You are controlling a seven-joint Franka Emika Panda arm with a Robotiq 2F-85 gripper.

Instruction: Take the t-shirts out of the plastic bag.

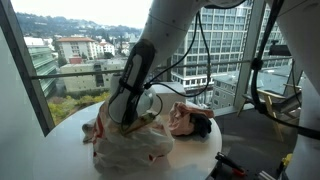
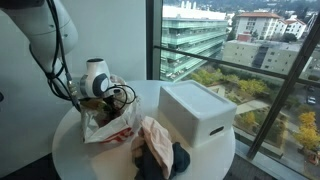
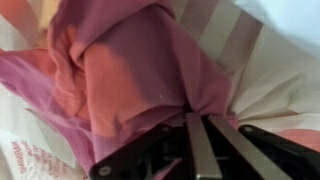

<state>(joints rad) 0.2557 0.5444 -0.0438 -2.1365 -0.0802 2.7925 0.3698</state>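
Pokes down into a crinkly white plastic bag (image 1: 135, 148) on a round white table (image 1: 70, 125). Pinches a soft pink cloth t-shirt (image 3: 130, 70) with the black gripper (image 3: 200, 118). Has the two flat metal fingers (image 3: 193, 150) squeezed close together, with the pink cloth caught between the tips.

Shows the pink t-shirt bunched up right at the fingertips and spreading out in front of them, inside the open mouth of the bag. Shows white bag plastic all around the cloth, on both sides of the fingers. Has some orange-pink folds mixed in just ahead of the tips.

Shows red writing (image 3: 20, 155) on the bag, off to one side of the fingers in the wrist view. Too blurry to read. Looks red on the side of the bag in both exterior views too.

Leaves a little heap out on the table, beside the bag and away from the gripper. Has a peach-pink t-shirt (image 2: 155, 135) lying on top of a dark blue cloth (image 2: 175, 160). Cannot tell if the heap touches the bag.

Stands past the heap, farther from the gripper, as a big white plastic box (image 2: 195, 110) turned upside down. Hides whatever is inside.
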